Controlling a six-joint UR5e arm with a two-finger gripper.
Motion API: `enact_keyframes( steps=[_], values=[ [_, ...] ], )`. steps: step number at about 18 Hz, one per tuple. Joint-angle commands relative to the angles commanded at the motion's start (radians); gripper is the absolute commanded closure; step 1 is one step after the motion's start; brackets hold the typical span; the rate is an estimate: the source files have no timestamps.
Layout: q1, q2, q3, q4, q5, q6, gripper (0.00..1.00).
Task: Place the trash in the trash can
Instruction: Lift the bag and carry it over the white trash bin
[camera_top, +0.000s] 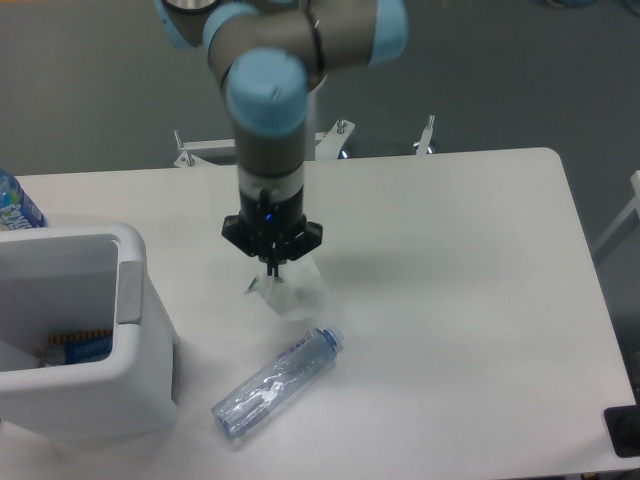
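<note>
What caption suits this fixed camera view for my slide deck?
UR5e gripper lifts the white wad above the table; water bottle lies beside the trash can.

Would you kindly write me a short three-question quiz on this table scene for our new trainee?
1. True or false: the clear water bottle stands upright.
2. What is the tool holding? A) the crumpled white wad B) the clear bottle C) nothing
3. Which piece of trash lies nearer the white trash can?

Key
1. False; it lies on its side on the table.
2. A; the wad hangs from the tool, which is shut on it.
3. The clear water bottle.
</note>
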Motion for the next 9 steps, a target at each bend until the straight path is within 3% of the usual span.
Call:
enact_keyframes(
  steps=[5,9],
  values=[
    [0.032,-0.002,0.098,0.009,-0.173,-0.103,0.93],
    [0.026,0.003,0.123,0.029,-0.250,-0.155,0.93]
  ],
)
